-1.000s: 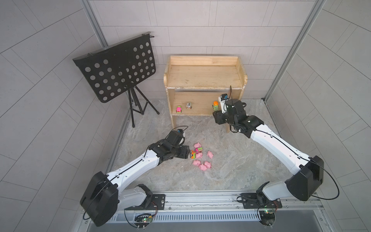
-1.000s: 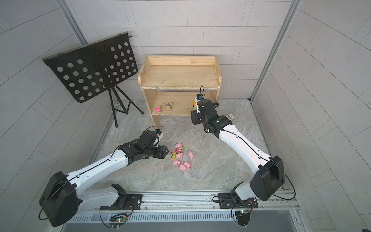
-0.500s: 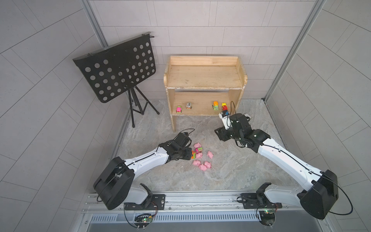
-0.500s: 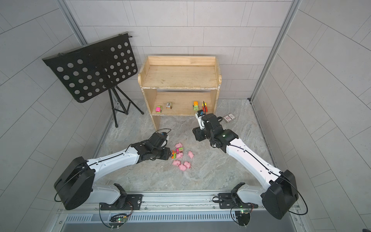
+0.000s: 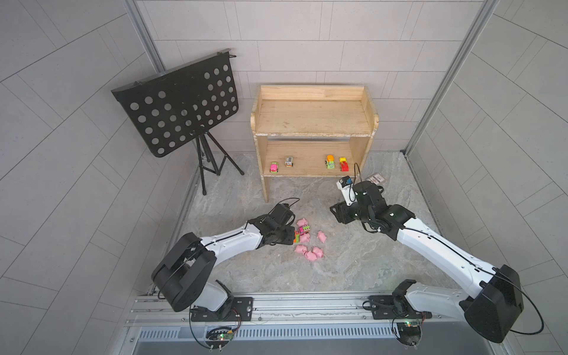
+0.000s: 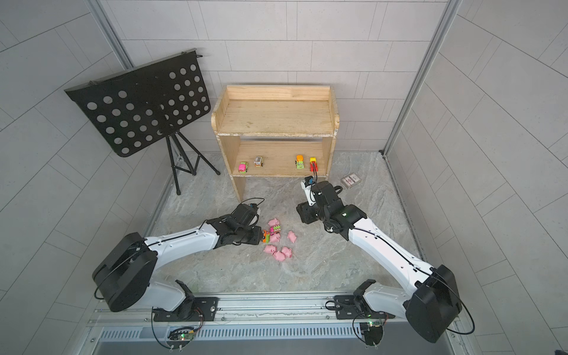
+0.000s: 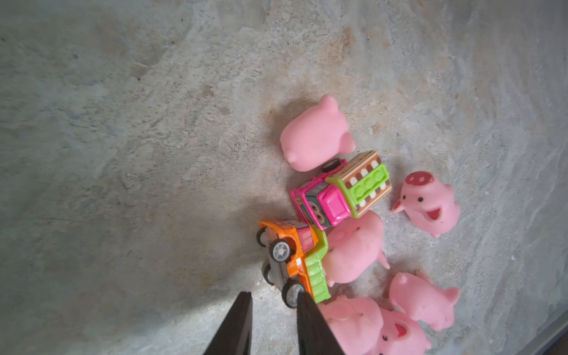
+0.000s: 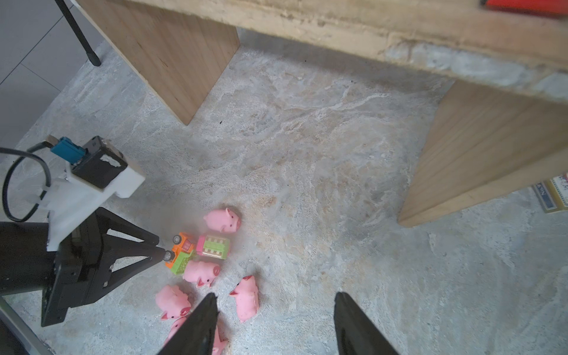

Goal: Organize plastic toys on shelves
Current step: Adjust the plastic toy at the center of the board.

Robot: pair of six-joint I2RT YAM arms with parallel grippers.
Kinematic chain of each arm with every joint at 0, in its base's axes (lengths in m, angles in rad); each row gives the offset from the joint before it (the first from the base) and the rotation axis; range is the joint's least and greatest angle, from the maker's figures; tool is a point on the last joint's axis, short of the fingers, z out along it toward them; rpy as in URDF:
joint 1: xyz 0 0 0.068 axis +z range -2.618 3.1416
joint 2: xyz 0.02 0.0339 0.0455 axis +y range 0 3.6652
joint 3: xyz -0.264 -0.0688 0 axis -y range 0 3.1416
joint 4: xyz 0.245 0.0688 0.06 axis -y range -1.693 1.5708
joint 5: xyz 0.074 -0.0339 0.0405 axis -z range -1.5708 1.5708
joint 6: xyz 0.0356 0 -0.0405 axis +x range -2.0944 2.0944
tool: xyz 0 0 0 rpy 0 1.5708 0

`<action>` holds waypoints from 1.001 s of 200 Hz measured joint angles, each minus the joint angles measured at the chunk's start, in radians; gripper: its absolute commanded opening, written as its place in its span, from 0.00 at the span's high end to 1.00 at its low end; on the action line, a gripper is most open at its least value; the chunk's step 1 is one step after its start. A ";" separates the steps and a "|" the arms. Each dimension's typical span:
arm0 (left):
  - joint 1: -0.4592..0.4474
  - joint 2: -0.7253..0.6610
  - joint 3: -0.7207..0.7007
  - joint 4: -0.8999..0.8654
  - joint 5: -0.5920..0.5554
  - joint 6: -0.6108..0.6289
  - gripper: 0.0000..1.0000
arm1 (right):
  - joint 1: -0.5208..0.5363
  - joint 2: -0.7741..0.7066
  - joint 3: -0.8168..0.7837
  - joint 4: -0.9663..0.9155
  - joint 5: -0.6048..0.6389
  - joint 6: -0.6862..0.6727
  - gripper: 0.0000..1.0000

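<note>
A grey marbled desk [image 5: 353,267] is boxed in by pale tiled walls [image 5: 307,30]. A black music stand [image 5: 178,104] stands at the back beside the wooden shelf unit [image 5: 310,118]. Its top board is bare and four small vehicles [image 5: 289,161] sit on the lower board. A card packet [image 5: 375,178] lies by its leg. Six pigs [image 5: 309,255] crowd mid-desk around an orange truck [image 7: 292,258] and a pink truck [image 7: 341,190].

In both top views the wrists hide the tips of both arms. The left wrist view cuts off the nearest pigs.

The left arm lies low and outstretched. The left end effector [image 7: 273,299] is narrowly parted with only bare desk in the gap, one fingertip [image 7: 302,304] touching the orange truck's rear wheel. The right arm reaches forward, wrist bent down, between shelf and pile. The right end effector [image 8: 276,301] hangs wide open and empty to the right of the pigs.
</note>
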 measured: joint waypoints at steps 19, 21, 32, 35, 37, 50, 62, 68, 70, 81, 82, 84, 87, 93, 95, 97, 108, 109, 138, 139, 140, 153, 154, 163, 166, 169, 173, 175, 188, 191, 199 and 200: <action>0.000 0.003 -0.004 0.003 -0.006 -0.001 0.70 | 0.000 0.000 0.000 0.002 -0.002 0.000 0.37; 0.000 0.003 -0.004 0.003 -0.007 -0.001 0.70 | 0.000 0.000 0.000 0.002 -0.002 0.000 0.37; 0.000 0.006 -0.005 0.003 -0.010 -0.001 0.70 | 0.000 0.000 0.000 0.003 -0.002 0.000 0.37; 0.000 0.006 -0.005 0.003 -0.012 -0.001 0.70 | 0.000 0.000 0.000 0.003 -0.002 0.000 0.37; 0.000 0.007 -0.006 0.003 -0.012 -0.001 0.70 | 0.000 0.000 0.000 0.003 -0.002 0.000 0.37; 0.000 0.007 -0.008 0.003 -0.020 -0.002 0.70 | 0.000 0.000 -0.001 0.006 -0.002 0.001 0.37; 0.000 0.007 -0.010 0.004 -0.028 -0.002 0.70 | 0.000 0.000 -0.003 0.007 -0.002 0.003 0.37; 0.000 0.006 -0.011 0.004 -0.031 -0.002 0.70 | 0.000 0.000 -0.004 0.007 -0.002 0.004 0.37; 0.000 0.006 -0.011 0.005 -0.032 -0.003 0.70 | 0.000 0.000 -0.005 0.007 -0.002 0.004 0.37; 0.000 0.006 -0.012 0.007 -0.038 -0.003 0.70 | 0.000 0.000 -0.006 0.007 -0.002 0.006 0.37; 0.000 0.006 -0.012 0.007 -0.038 -0.003 0.70 | 0.000 0.000 -0.006 0.007 -0.002 0.007 0.37; 0.000 0.006 -0.013 0.007 -0.040 -0.002 0.70 | 0.000 0.000 -0.006 0.007 -0.002 0.007 0.37; 0.000 0.006 -0.013 0.008 -0.043 -0.002 0.71 | 0.000 0.000 -0.007 0.007 -0.002 0.007 0.37; 0.000 0.005 -0.014 0.008 -0.048 -0.003 0.71 | 0.000 -0.001 -0.008 0.007 -0.002 0.008 0.37; 0.000 0.005 -0.014 0.009 -0.050 -0.003 0.71 | 0.000 -0.001 -0.008 0.007 -0.002 0.008 0.37; 0.000 0.005 -0.014 0.010 -0.052 -0.002 0.71 | 0.000 -0.001 -0.008 0.008 -0.002 0.009 0.37; 0.000 0.003 -0.015 0.010 -0.066 -0.003 0.71 | 0.000 -0.001 -0.009 0.008 -0.002 0.011 0.37; 0.000 0.003 -0.016 0.010 -0.068 -0.003 0.71 | 0.000 -0.001 -0.009 0.008 -0.002 0.011 0.37; -0.002 -0.002 -0.021 -0.001 -0.122 -0.002 0.71 | 0.000 -0.001 -0.009 0.009 -0.001 0.013 0.36; -0.002 -0.002 -0.021 -0.003 -0.125 -0.002 0.71 | 0.000 -0.001 -0.009 0.009 -0.001 0.013 0.36; -0.002 -0.002 -0.022 -0.004 -0.127 -0.002 0.71 | 0.000 -0.001 -0.009 0.009 -0.001 0.014 0.36; -0.001 -0.002 -0.028 -0.030 -0.156 0.001 0.71 | 0.000 -0.001 -0.009 0.009 0.002 0.015 0.36; -0.001 -0.002 -0.028 -0.032 -0.158 0.001 0.71 | 0.000 -0.001 -0.009 0.009 0.002 0.016 0.36; -0.001 -0.002 -0.032 -0.054 -0.171 0.003 0.71 | 0.000 -0.001 -0.009 0.009 0.003 0.017 0.36; -0.002 -0.002 -0.032 -0.061 -0.175 0.005 0.71 | 0.000 -0.001 -0.009 0.009 0.004 0.018 0.36; -0.002 -0.002 -0.032 -0.069 -0.180 0.006 0.71 | 0.000 -0.001 -0.009 0.009 0.005 0.018 0.36; -0.002 -0.002 -0.032 -0.078 -0.187 0.007 0.71 | 0.000 -0.001 -0.009 0.009 0.005 0.018 0.36; -0.002 -0.002 -0.032 -0.082 -0.190 0.008 0.71 | 0.000 -0.001 -0.009 0.009 0.006 0.018 0.36; -0.002 -0.002 -0.032 -0.102 -0.212 0.010 0.70 | 0.000 -0.001 -0.009 0.009 0.007 0.018 0.36; -0.002 -0.002 -0.032 -0.107 -0.217 0.010 0.70 | 0.000 -0.001 -0.009 0.009 0.007 0.018 0.36; -0.002 -0.003 -0.032 -0.121 -0.232 0.011 0.69 | 0.000 -0.001 -0.009 0.009 0.007 0.018 0.36; -0.002 -0.005 -0.032 -0.124 -0.235 0.011 0.69 | 0.000 -0.001 -0.009 0.009 0.008 0.018 0.36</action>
